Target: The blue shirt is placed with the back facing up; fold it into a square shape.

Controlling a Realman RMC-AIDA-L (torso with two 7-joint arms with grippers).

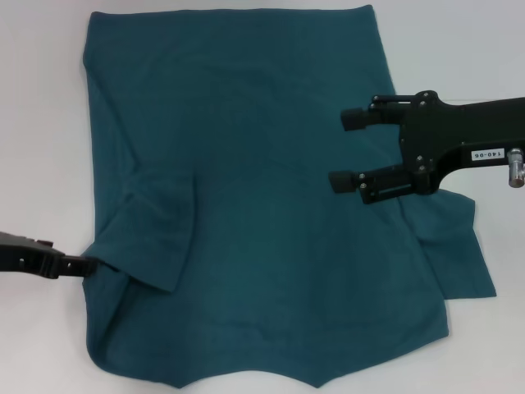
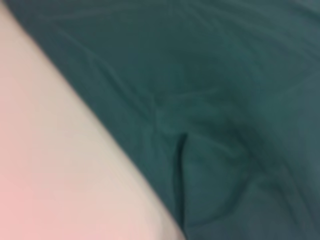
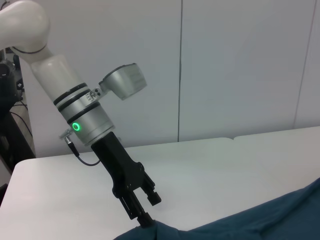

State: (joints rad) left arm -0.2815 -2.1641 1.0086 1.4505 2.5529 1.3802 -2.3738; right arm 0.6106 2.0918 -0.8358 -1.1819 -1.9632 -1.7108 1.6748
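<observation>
The blue shirt [image 1: 246, 205] lies spread on the white table [image 1: 41, 123], filling most of the head view. Its left sleeve [image 1: 152, 234] is folded in over the body, while the right sleeve [image 1: 459, 254] sticks out flat. At the shirt's left edge, low by that folded sleeve, my left gripper [image 1: 87, 267] is almost fully open; in the right wrist view the left gripper [image 3: 144, 220] meets a small raised peak of cloth. My right gripper [image 1: 346, 150] hovers open above the shirt's right side, holding nothing. The left wrist view shows only wrinkled shirt fabric [image 2: 225, 110] and table.
Bare white tabletop [image 1: 500, 49] surrounds the shirt on the left, right and far sides. The shirt's near edge [image 1: 246, 382] reaches the bottom of the head view. A white wall [image 3: 240, 65] stands behind the table.
</observation>
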